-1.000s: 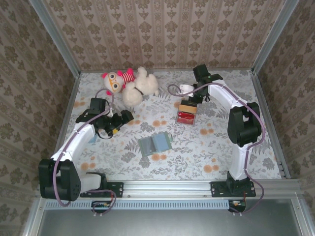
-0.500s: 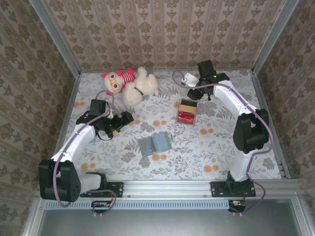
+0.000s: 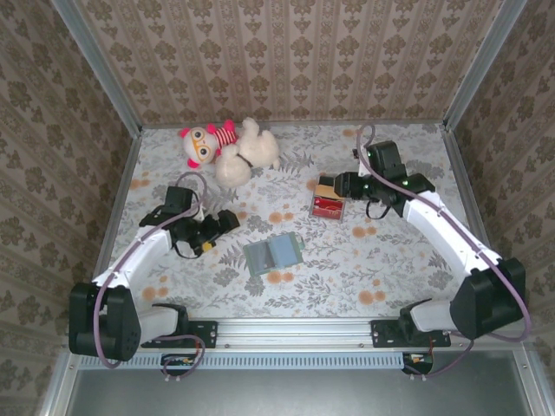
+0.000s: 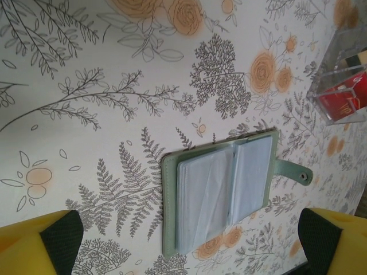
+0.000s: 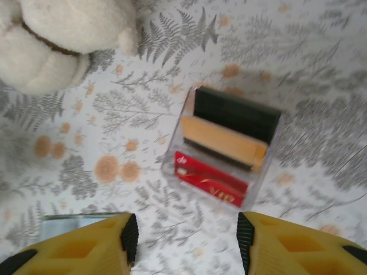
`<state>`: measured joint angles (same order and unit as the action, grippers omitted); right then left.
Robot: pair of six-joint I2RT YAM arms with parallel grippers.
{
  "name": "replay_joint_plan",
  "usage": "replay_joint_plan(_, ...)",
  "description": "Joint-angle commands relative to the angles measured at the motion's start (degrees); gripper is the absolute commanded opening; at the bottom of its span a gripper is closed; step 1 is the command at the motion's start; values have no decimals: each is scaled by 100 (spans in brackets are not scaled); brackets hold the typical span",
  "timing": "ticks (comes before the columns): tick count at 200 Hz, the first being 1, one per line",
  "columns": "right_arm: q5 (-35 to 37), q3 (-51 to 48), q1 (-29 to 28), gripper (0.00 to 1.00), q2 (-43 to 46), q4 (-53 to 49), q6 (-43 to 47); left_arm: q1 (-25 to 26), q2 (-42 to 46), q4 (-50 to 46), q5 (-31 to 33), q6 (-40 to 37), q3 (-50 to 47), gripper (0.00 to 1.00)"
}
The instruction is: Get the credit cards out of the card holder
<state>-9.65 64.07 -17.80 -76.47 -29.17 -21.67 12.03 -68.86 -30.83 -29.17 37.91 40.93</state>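
- The card holder (image 4: 221, 192) lies open and flat on the floral tablecloth (image 3: 390, 269). Its pale translucent sleeves face up and its snap strap (image 4: 293, 171) sticks out to one side.
- In the left wrist view it sits straight ahead of the left claw (image 4: 186, 255), within the span of the two yellow fingers. From above it lies near the claw's tip, apart from it.
- The left claw is released: its fingers are spread wide with nothing between them, and neither touches the card holder.
- The credit cards (image 5: 225, 142) rest in a clear plastic box (image 5: 176, 143). A dark one is farthest from the right claw (image 5: 183, 245), a tan one is in the middle, and a red one is nearest.
- The box stands just ahead of the right claw, in line with the gap between its fingers and apart from both.
- The right claw is released too: bare tablecloth shows between its yellow fingers, and it grasps nothing.
- Seen from the left claw, the box stands beyond the card holder, off to the far right.
- A cream plush bear (image 5: 57, 40) lies farther ahead of the right claw, towards its left-hand side in the wrist view.
- A pink-faced doll (image 3: 201, 143) in a red striped shirt lies against the bear, well beyond the left claw in the top view.
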Motion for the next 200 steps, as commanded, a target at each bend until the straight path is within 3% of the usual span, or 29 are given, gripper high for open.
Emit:
replay_joint_plan(1,106,-405,-518,51,245,160,-1267,132,85,-25,73,134,-91,100)
replay_joint_plan(52,650,-586,-2201,52,-263,351,-1916,598,-65,64,412,564,-162,91)
replay_joint_plan(93,694,-162,-2987,51,-1447,426,-2139,956,-277,360,577,1055,-199,87)
replay_joint_plan(128,676,193,-3194,48,-2286,251,-2237,1111,-541,720,457,1383,-253,76)
replay_joint_plan(200,1199,281,-3208,52,-2751,-60,-2339,1372,-948,1035,412,1538,-199,62)
